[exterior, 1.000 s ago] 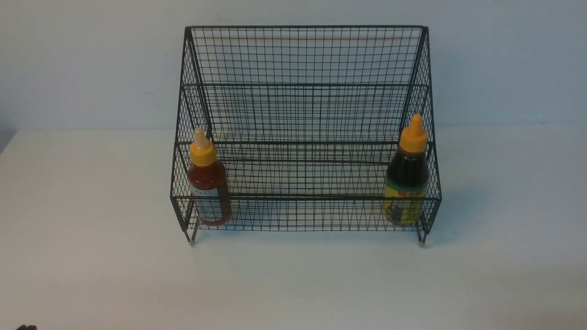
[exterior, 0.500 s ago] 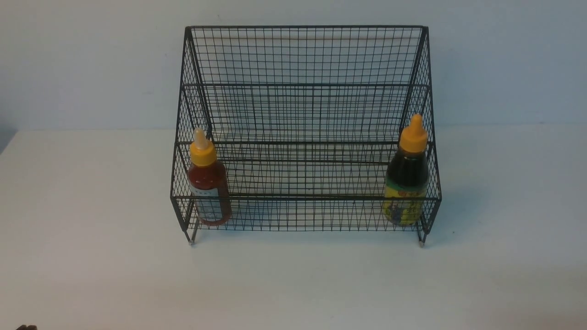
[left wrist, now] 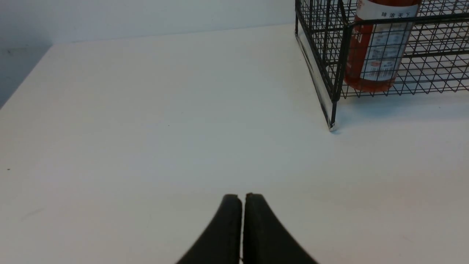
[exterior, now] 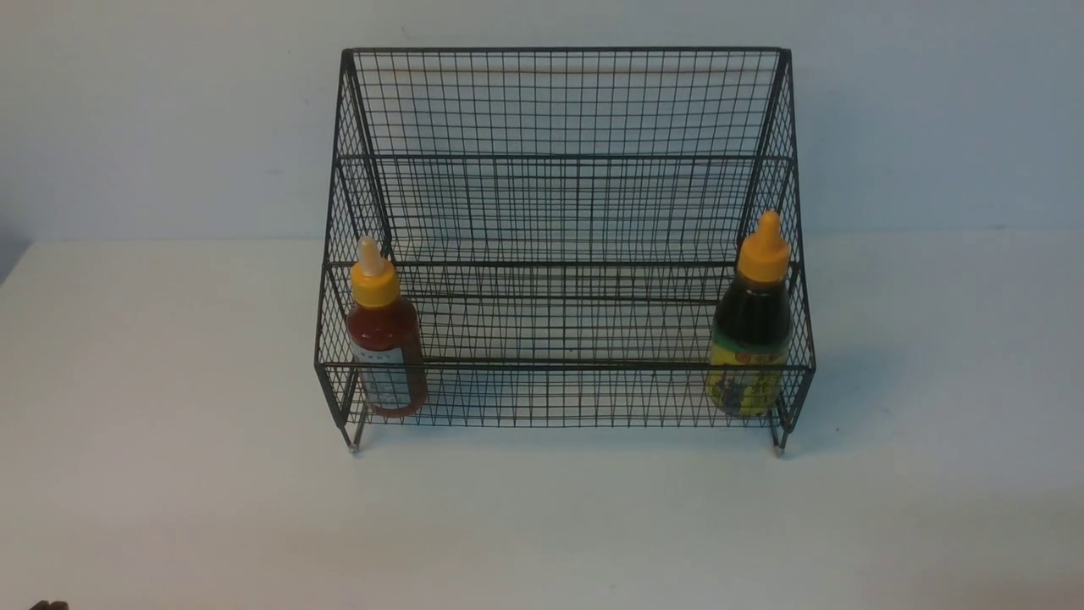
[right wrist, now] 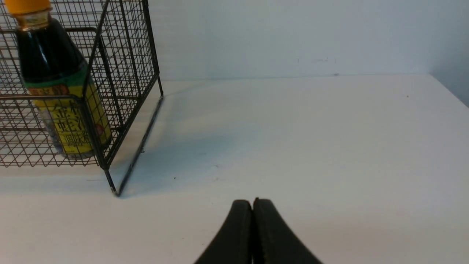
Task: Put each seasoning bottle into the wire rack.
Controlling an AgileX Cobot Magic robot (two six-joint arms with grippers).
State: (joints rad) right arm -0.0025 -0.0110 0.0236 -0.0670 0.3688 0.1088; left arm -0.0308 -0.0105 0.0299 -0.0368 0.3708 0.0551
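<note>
The black wire rack (exterior: 559, 110) stands on the white table (exterior: 169, 508), against the back wall. A red seasoning bottle (exterior: 385, 339) with a white label stands upright in the left end of its lower tier. The dark seasoning bottle (exterior: 751, 330) with a yellow-green label stands upright in the right end. The left wrist view shows my left gripper (left wrist: 243, 196) shut and empty over bare table, well short of the rack's corner (left wrist: 331, 110) and the red bottle (left wrist: 377, 55). My right gripper (right wrist: 252, 201) is likewise shut and empty, apart from the dark bottle (right wrist: 58, 91).
The rack's small feet (exterior: 353, 446) rest on the table. A pale wall (exterior: 127, 127) rises behind the rack. A dark bit of the left arm (exterior: 49, 605) pokes into the front view's lower left corner.
</note>
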